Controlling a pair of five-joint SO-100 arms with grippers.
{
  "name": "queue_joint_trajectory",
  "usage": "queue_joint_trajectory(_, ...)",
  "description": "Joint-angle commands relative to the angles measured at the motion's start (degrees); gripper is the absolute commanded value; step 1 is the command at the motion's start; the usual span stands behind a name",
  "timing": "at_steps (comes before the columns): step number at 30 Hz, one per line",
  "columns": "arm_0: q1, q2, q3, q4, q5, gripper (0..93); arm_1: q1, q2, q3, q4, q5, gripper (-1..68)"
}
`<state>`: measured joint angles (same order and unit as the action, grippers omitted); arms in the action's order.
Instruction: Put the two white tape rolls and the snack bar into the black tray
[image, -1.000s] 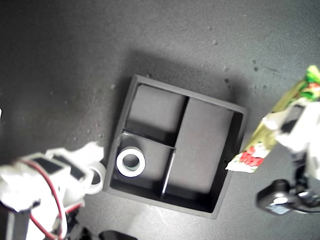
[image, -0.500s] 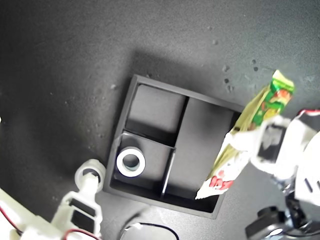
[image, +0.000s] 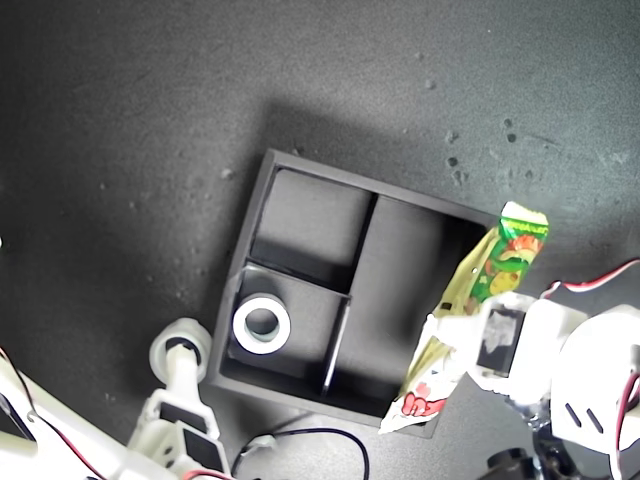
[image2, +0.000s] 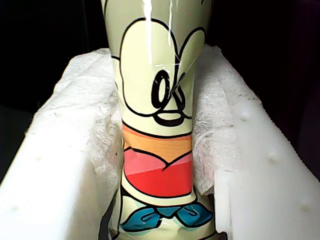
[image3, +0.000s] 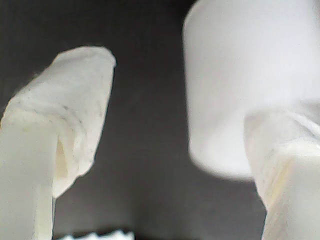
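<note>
My first end effector (image: 470, 345) clenched on the snack bar (image: 480, 300) over the black tray's (image: 255, 190) right edge in the exterior view, one white tape roll (image: 262, 324) in a small compartment, my second end effector (image: 180, 345) released beside the other roll (image3: 225, 85).

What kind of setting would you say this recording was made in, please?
Probably a tabletop robot test bench: a plain dark mat, a black tray with one white tape roll inside, and white printed arms with loose wiring, one holding a snack bar.

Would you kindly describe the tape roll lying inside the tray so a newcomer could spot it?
Find the square black tray in the middle of the exterior view. In its small compartment nearest that view's lower left lies a white tape roll, flat, hole upward. The other roll sits outside the wall.
</note>
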<state>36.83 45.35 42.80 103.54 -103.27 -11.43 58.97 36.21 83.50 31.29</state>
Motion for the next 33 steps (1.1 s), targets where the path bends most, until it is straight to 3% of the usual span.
queue_joint_trajectory(1,-1.14,-2.99,-5.19,0.7,-0.18,16.5,-1.05,0.7,2.64,-4.48,0.53,-0.3)
queue_joint_trajectory(8,-3.78,-5.98,-4.22,1.05,0.18,0.0,-1.67,-2.29,2.46,-6.94,0.26,-0.1)
queue_joint_trajectory(13,-4.48,4.22,2.46,1.23,-0.44,0.0,-1.49,-2.72,6.77,-6.94,0.88,19.9)
queue_joint_trajectory(18,-4.13,21.97,10.37,1.41,0.97,0.0,-0.35,-2.72,7.47,-4.04,2.02,24.6)
queue_joint_trajectory(24,-5.27,40.34,13.8,1.49,7.12,0.0,1.67,-2.72,-3.87,7.47,1.23,31.7)
queue_joint_trajectory(29,-12.39,39.81,8.44,1.41,20.83,0.0,4.75,-1.76,-22.06,19.69,3.96,29.3)
queue_joint_trajectory(33,-18.81,29.71,-5.01,1.32,32.43,0.1,6.42,6.86,-18.11,19.69,18.72,8.9)
